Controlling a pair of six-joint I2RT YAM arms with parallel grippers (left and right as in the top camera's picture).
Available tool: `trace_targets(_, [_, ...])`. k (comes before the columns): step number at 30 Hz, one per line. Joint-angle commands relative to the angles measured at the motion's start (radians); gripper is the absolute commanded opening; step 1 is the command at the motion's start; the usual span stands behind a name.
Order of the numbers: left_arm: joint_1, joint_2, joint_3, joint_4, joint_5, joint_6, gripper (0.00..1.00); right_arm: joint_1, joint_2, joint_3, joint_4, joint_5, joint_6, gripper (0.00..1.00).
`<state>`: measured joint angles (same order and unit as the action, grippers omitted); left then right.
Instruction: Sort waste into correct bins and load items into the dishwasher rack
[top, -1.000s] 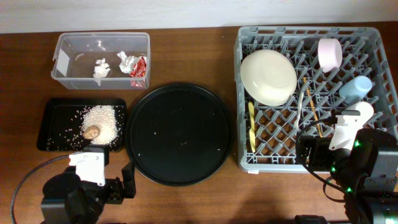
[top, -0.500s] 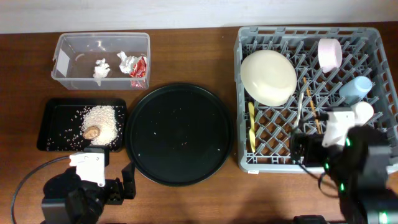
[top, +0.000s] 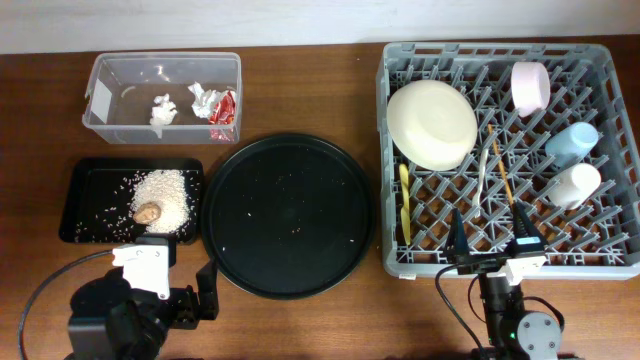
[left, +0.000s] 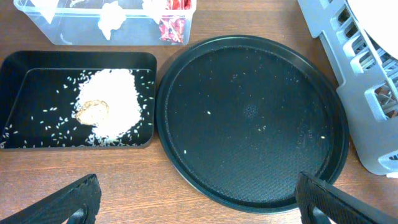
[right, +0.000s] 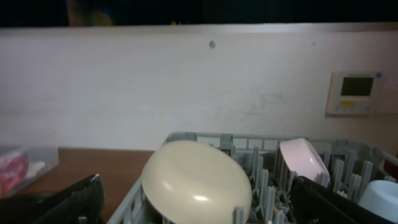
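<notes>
The right hand (top: 490, 240) stands wide open and empty at the near edge of the rack (top: 383, 150), with its two dark fingers (top: 458, 236) pointing up over the front rim. Just beyond them, on the grid floor, the white cup (top: 575, 184) lies on its side, and the blue cup (top: 572, 140) lies behind it. The knife (top: 404, 205) lies along the left side. What look like the fork (top: 484, 170) and the chopsticks (top: 502, 170) lie close together in the middle, though they are too thin to tell apart surely. Farther back, the cream bowl (top: 432, 123) leans among the pegs, and the pink bowl (top: 530, 87) stands on edge near the far right corner.

The left hand (left: 198, 186) is also spread open and holds nothing. It hangs high over the table (top: 320, 90) at the near rim of the round tray (left: 249, 118). Left of that sits the black tray (left: 12, 62), holding a heap of rice (left: 109, 102) with a brown lump (left: 92, 111) on it and loose grains scattered around. Behind it, the tub (top: 130, 125) holds two tissue wads (top: 162, 108) and the red wrapper (top: 226, 108).
</notes>
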<state>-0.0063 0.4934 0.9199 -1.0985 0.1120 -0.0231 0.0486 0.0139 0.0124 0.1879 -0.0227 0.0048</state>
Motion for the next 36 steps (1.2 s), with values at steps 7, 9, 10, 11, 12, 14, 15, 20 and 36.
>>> trace_targets(7, [0.001,-0.005,0.0,0.002,-0.001,0.008,0.99,-0.011,-0.01,-0.007,-0.257,-0.074,-0.06,0.98])
trace_targets(9, [0.001,-0.005,0.0,0.002,-0.001,0.009,0.99,-0.011,-0.01,-0.007,-0.257,-0.074,-0.06,0.98])
trace_targets(10, [0.001,-0.005,0.0,0.002,-0.001,0.008,0.99,-0.011,-0.01,-0.007,-0.257,-0.074,-0.06,0.98])
trace_targets(11, [0.001,-0.005,0.0,0.002,-0.001,0.009,0.99,-0.011,-0.01,-0.007,-0.257,-0.074,-0.06,0.98])
trace_targets(12, [0.001,-0.005,0.0,0.002,-0.001,0.009,0.99,-0.011,-0.01,-0.007,-0.257,-0.074,-0.06,0.98])
trace_targets(14, [0.001,-0.005,0.0,0.002,-0.001,0.008,0.99,-0.011,-0.01,-0.007,-0.257,-0.074,-0.06,0.98])
trace_targets(15, [0.001,-0.005,0.0,0.002,-0.001,0.008,0.99,-0.011,-0.01,-0.007,-0.257,-0.074,-0.06,0.98])
trace_targets(20, [0.014,-0.076,-0.055,0.019,-0.101,0.039,0.99,-0.011,-0.01,-0.007,-0.257,-0.074,-0.06,0.98])
trace_targets(36, [0.022,-0.489,-0.911,1.017,-0.106,0.084,0.99,-0.011,-0.01,-0.007,-0.257,-0.074,-0.06,0.98])
